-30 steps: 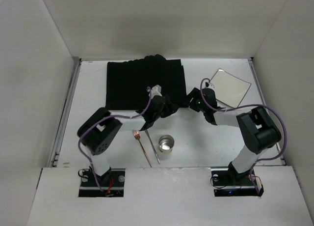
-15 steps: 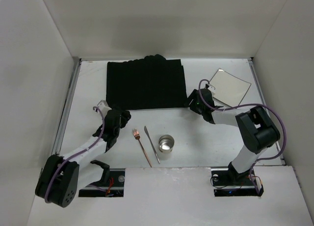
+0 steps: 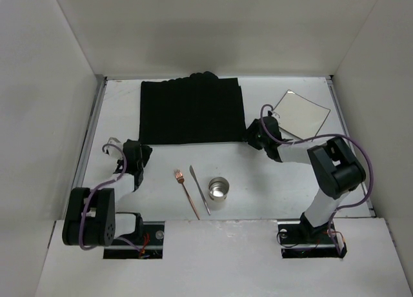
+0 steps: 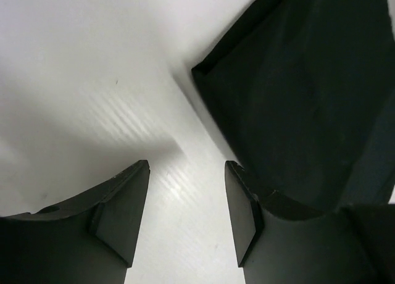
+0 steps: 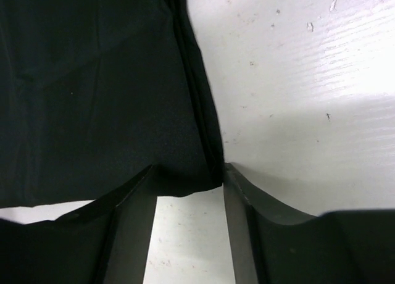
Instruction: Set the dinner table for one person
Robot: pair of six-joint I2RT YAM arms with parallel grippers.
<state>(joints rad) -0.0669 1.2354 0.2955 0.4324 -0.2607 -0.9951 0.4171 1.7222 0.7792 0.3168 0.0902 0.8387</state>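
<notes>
White and matte, the large flat counter [image 3: 290, 174] fills the floor of the white-walled enclosure, with both arm bases bolted at its near edge. A black plain rectangular cloth mat [image 3: 191, 111] lies flat at its far middle. A small pale square plate [image 3: 302, 114] rests on the counter at the far right, just beside the mat and turned at an angle to it. Near the front centre, a copper-coloured fork [image 3: 187, 192], a slim silver knife [image 3: 199, 188] and a round shiny metal cup [image 3: 219, 190] lie side by side, the knife between the other two, all well clear of the mat.

The left pincer [image 3: 141, 152] sits low just off the mat's near left corner. In the left wrist view, the left pincer [image 4: 186, 167] has its fingers parted around bare counter, holding nothing, with the mat's corner ahead and to the right.

The right pincer [image 3: 249, 133] is at the mat's near right corner. In the right wrist view, the right pincer [image 5: 188, 170] has its fingers apart, with the corner of the mat [image 5: 92, 99] lying between the tips, not clamped.
</notes>
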